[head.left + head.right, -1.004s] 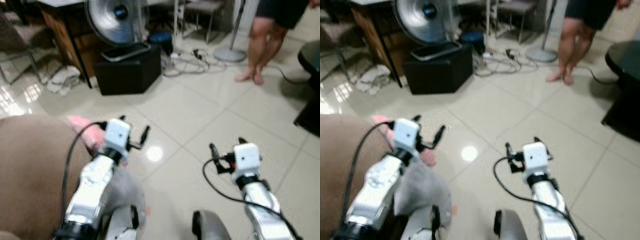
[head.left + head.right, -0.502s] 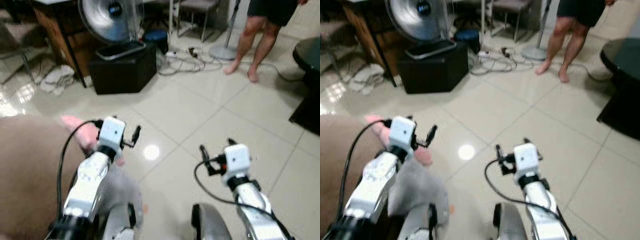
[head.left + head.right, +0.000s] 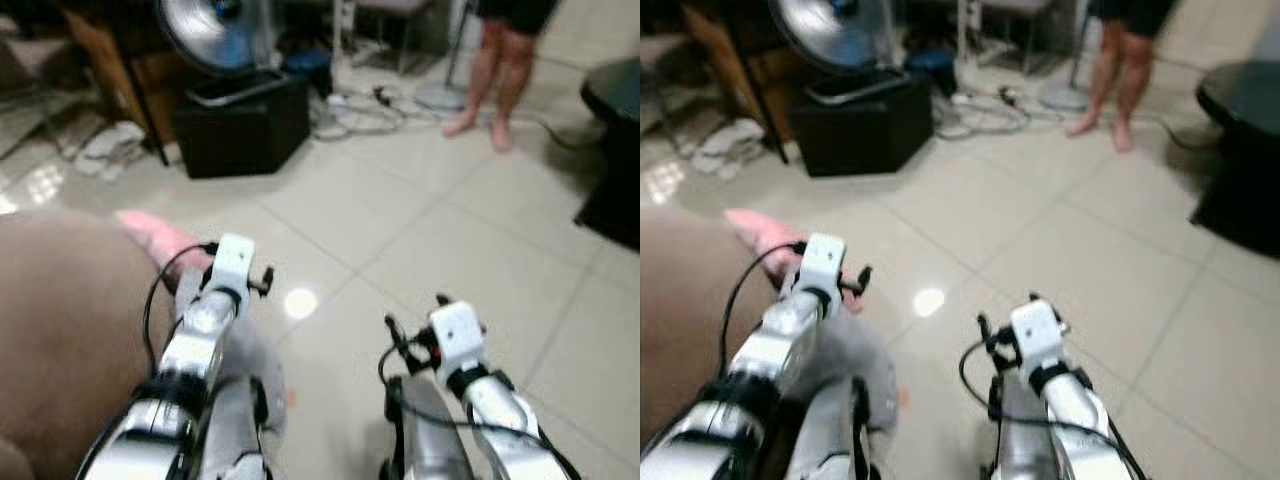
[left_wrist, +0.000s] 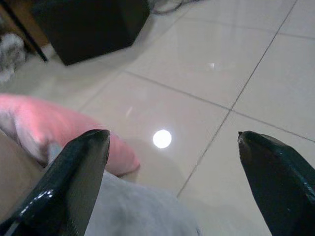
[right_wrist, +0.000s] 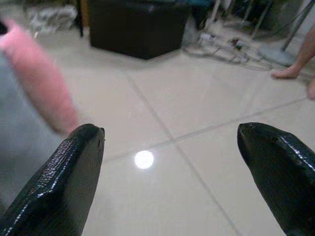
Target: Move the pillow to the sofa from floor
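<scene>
Pillow (image 3: pixel 150 237), pink, lies in the left eye view at about 9 o'clock, resting against the edge of the brown sofa (image 3: pixel 60 330) with a grey cushion (image 3: pixel 250 370) just below it. The left claw (image 3: pixel 240 272) hovers just beside the pillow's near end, holding nothing. The right claw (image 3: pixel 415 320) hangs at about 5 o'clock over the pale tiled floor (image 3: pixel 420 220), also empty. At 12 o'clock a black box (image 3: pixel 245 125) carries a silver fan (image 3: pixel 215 25), and a person's bare legs (image 3: pixel 490 80) stand at 1 o'clock.

In the right eye view the same layout shows, with a dark round bench (image 3: pixel 1240 110) at 3 o'clock.

In the left wrist view the two black fingers (image 4: pixel 74 182) stand wide apart, released; between them lie the pink pillow, the grey cushion and bare tile with a light glare (image 4: pixel 162 138).

In the right wrist view the fingers (image 5: pixel 54 187) are likewise spread and empty over the floor, with the pillow blurred near one finger and the black box beyond
</scene>
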### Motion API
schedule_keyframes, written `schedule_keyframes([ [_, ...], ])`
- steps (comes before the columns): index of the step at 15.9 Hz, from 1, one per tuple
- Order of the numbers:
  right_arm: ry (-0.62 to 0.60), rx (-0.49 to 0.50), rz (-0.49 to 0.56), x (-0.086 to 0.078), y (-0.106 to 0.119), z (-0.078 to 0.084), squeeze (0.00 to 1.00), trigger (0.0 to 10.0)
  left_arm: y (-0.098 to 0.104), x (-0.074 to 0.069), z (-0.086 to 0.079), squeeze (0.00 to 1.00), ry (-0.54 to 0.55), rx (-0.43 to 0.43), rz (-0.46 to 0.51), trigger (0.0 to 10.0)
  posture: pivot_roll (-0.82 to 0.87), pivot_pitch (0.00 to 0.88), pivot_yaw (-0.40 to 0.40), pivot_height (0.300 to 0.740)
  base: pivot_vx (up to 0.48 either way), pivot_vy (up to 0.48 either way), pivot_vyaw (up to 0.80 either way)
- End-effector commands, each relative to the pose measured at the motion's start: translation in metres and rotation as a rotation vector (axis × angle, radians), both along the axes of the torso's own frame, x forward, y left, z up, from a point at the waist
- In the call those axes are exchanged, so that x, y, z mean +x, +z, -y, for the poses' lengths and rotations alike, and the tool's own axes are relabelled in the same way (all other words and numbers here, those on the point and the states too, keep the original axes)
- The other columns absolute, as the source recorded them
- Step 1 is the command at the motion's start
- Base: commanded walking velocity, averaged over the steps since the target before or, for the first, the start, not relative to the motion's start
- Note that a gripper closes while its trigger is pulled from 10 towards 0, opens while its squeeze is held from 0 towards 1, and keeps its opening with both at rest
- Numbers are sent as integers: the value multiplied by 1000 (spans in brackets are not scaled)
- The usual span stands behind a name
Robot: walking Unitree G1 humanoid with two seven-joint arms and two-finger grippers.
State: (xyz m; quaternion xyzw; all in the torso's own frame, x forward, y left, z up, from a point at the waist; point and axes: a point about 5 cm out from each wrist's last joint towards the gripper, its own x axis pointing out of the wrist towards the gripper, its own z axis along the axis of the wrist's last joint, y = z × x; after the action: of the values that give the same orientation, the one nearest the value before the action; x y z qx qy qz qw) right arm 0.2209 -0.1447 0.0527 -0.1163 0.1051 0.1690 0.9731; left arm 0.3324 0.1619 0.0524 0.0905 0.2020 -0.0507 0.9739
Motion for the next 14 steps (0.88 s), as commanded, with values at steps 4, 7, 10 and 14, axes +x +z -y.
schedule_keyframes([
  [4,176,-24,-28,-5,9,-17,0,10000,-11,4,-21,1000,131,69,-94,10000,-103,133,36,535,0,0,0],
  [7,200,-10,-18,-11,17,-24,0,10000,-16,-6,-57,1000,285,131,-101,10000,-87,195,37,535,0,0,0],
  [10,210,8,42,0,37,-21,0,10000,2,-4,-93,1000,483,175,-7,10000,-80,251,43,535,0,0,0],
  [14,227,23,17,0,41,-22,0,10000,-8,-14,-106,0,511,66,-77,10000,-60,284,34,535,0,0,0],
])
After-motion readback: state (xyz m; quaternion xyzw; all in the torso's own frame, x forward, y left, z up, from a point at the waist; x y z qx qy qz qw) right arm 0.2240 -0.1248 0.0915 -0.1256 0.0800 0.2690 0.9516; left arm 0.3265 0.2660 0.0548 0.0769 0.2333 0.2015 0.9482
